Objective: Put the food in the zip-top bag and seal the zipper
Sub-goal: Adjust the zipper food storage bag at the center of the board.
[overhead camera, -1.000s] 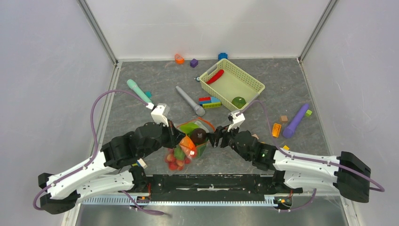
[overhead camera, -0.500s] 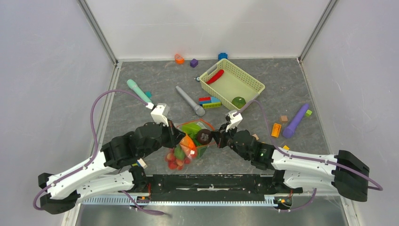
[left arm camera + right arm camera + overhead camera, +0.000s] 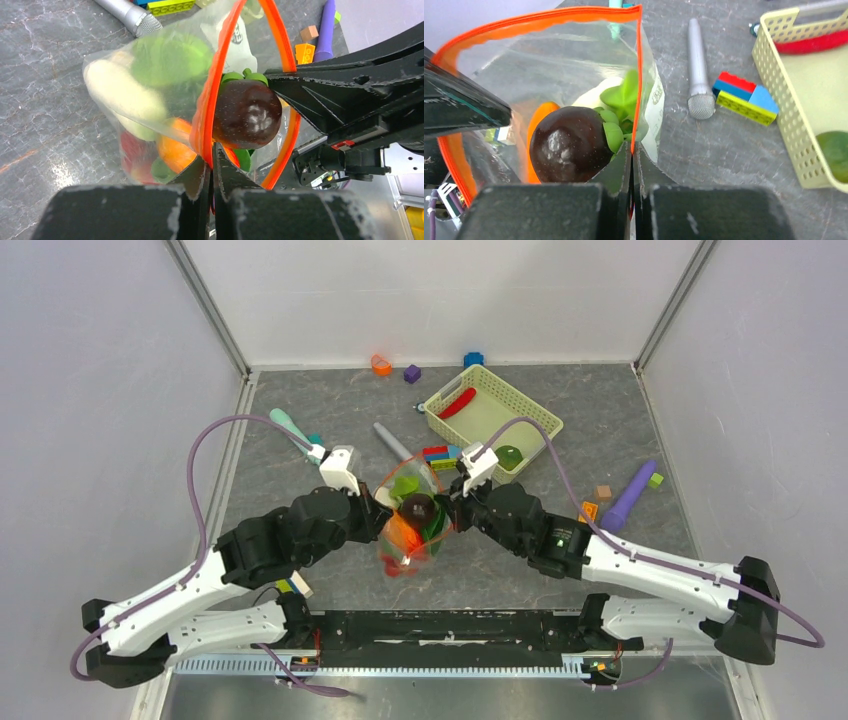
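The clear zip-top bag hangs lifted between my two arms with its mouth pulled open. My left gripper is shut on one side of the orange-red zipper. My right gripper is shut on the opposite zipper edge. A dark purple fruit with green leaves sits in the mouth. Below it in the bag lie leafy green bok choy, a white radish, an orange piece and red berries.
A pale green lattice basket at the back right holds a red piece and a green piece. A grey stick, a teal stick, a purple stick and coloured blocks lie around it.
My right gripper has shut on the bag's zipper edge. My right arm has raised that side of the bag, stretching its mouth open.
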